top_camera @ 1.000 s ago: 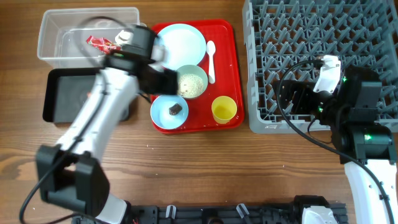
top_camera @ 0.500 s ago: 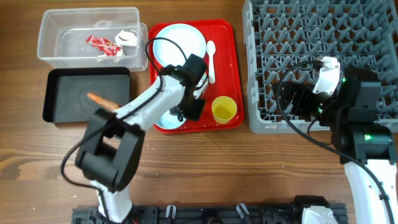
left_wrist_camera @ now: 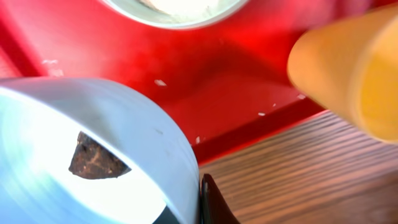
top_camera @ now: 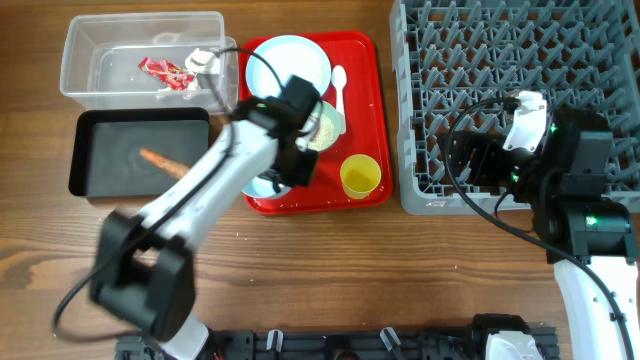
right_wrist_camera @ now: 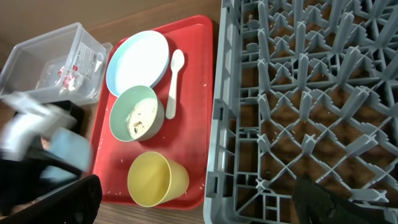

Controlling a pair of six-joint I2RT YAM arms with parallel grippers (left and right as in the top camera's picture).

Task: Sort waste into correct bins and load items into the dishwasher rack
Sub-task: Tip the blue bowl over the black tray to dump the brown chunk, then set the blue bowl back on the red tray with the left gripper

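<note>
My left gripper [top_camera: 290, 170] is shut on the rim of the pale blue bowl [left_wrist_camera: 143, 143] at the front of the red tray; one finger [left_wrist_camera: 214, 204] presses the outer wall. A small brown food chunk [left_wrist_camera: 96, 155] lies inside the bowl. The bowl [top_camera: 262, 186] is mostly hidden under the arm in the overhead view. Behind it are the pale green bowl [right_wrist_camera: 138, 112] with rice, the pale blue plate [top_camera: 290, 62] and the white spoon [top_camera: 339, 90]. The yellow cup [top_camera: 360, 177] stands to the right. My right gripper [right_wrist_camera: 193, 199] hangs open over the dishwasher rack [top_camera: 520, 90], at its front left corner.
The clear tub [top_camera: 100, 75] at the back left holds the red-and-white wrapper [top_camera: 165, 72] and the white tissue [top_camera: 203, 60]. The black tray [top_camera: 100, 140] in front of it holds the orange stick [top_camera: 160, 160]. Rice grains are scattered over the red tray [top_camera: 372, 110].
My left arm moved a little way down to the blue bowl, and its jaws closed on the bowl's rim. The right arm has not moved.
</note>
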